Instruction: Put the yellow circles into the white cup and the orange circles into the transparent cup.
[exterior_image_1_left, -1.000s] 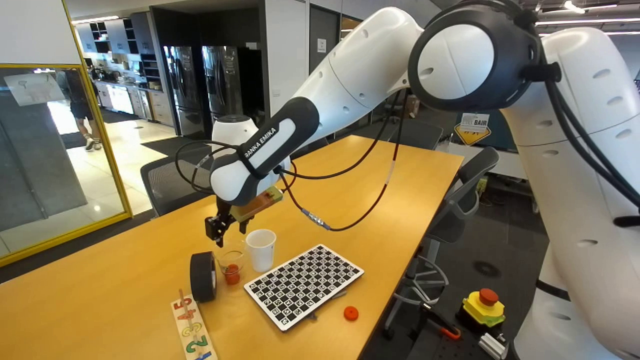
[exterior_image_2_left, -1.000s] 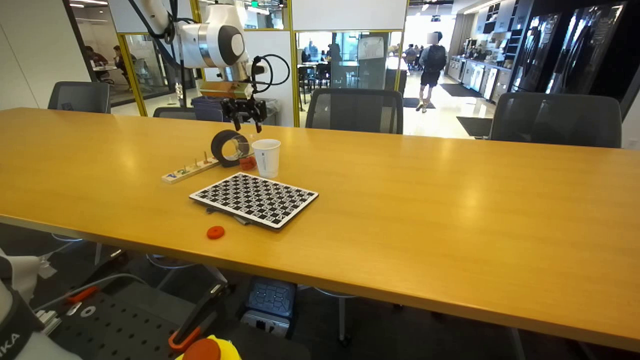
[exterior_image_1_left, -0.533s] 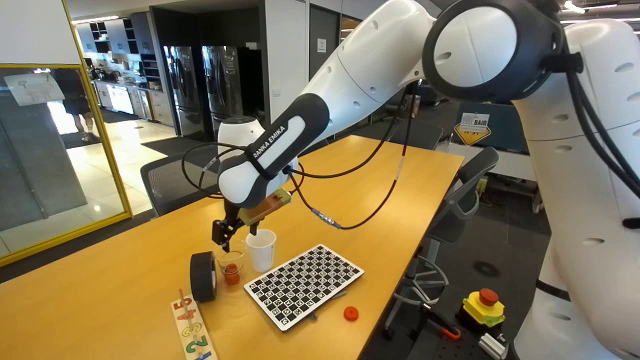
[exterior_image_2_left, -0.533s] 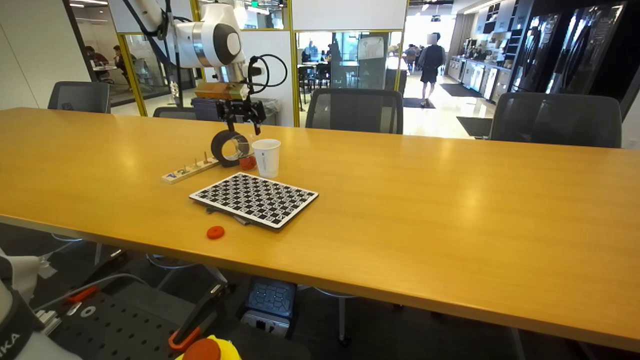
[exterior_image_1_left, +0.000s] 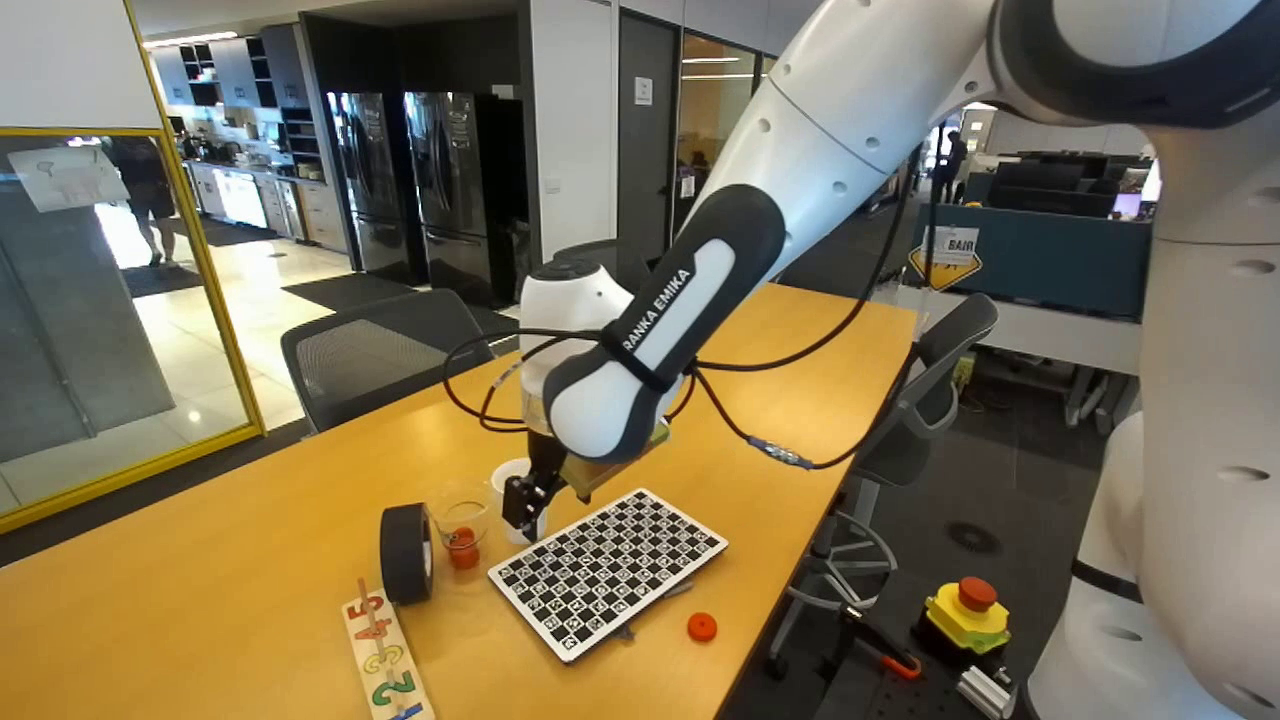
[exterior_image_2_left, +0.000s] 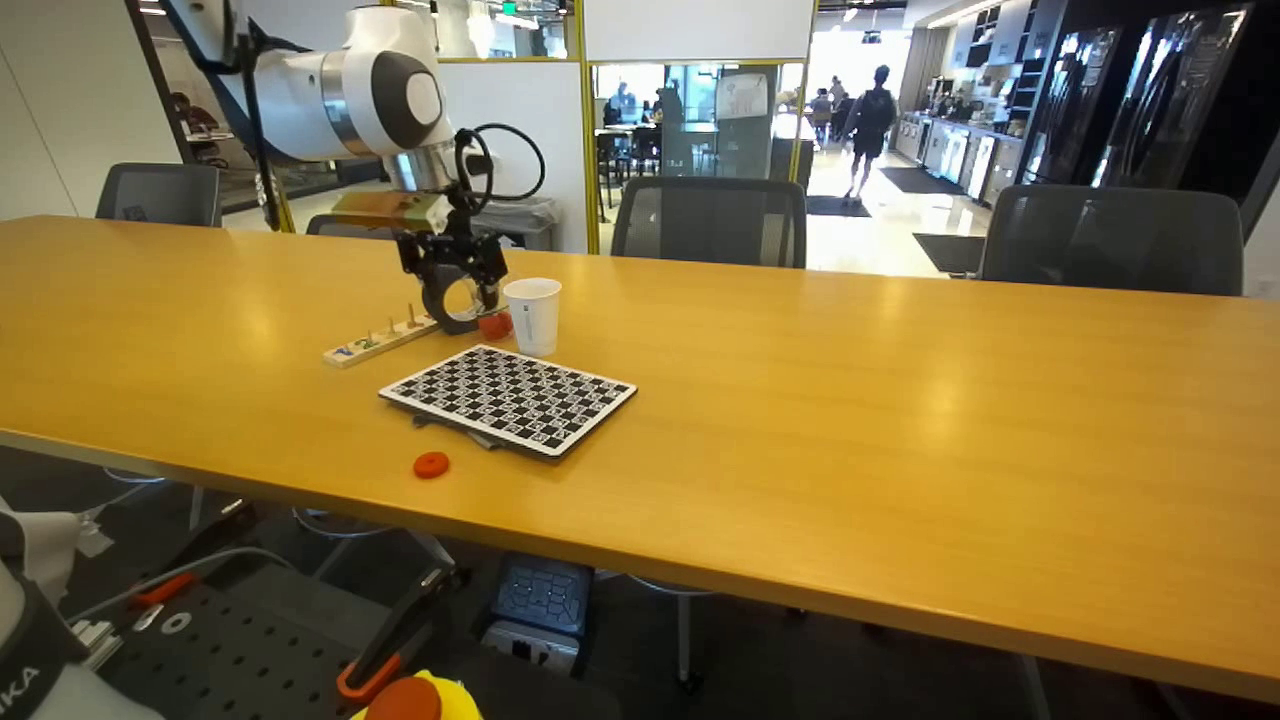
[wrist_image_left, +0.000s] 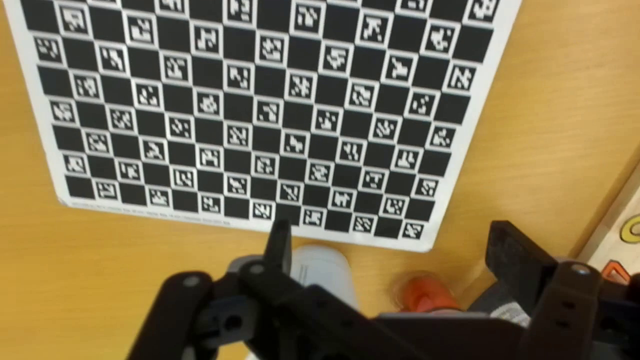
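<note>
My gripper (wrist_image_left: 387, 235) is open and empty. It also shows in both exterior views (exterior_image_1_left: 555, 512) (exterior_image_2_left: 463, 290), in the air near the cups. The white cup (exterior_image_2_left: 533, 318) stands upright; a finger partly covers it in an exterior view (exterior_image_1_left: 512, 470) and in the wrist view (wrist_image_left: 325, 272). The transparent cup (exterior_image_1_left: 465, 514) stands between the white cup and a black ring, with orange circles (exterior_image_1_left: 463, 548) inside; these also show in the wrist view (wrist_image_left: 429, 292). A lone orange circle (exterior_image_1_left: 702, 627) (exterior_image_2_left: 431, 464) lies near the table's edge. No yellow circles show; the white cup's inside is hidden.
A checkerboard (exterior_image_1_left: 608, 570) (wrist_image_left: 255, 110) lies flat beside the cups, with something grey under its edge. A thick black ring (exterior_image_1_left: 405, 553) stands on edge by the transparent cup. A wooden number strip with pegs (exterior_image_1_left: 385, 655) lies beyond the ring. Chairs (exterior_image_1_left: 375, 350) line the table.
My open gripper has moved away from above the cups toward the checkerboard's side and a little lower. The cups and the lone orange circle have not moved. A person walks in the background.
</note>
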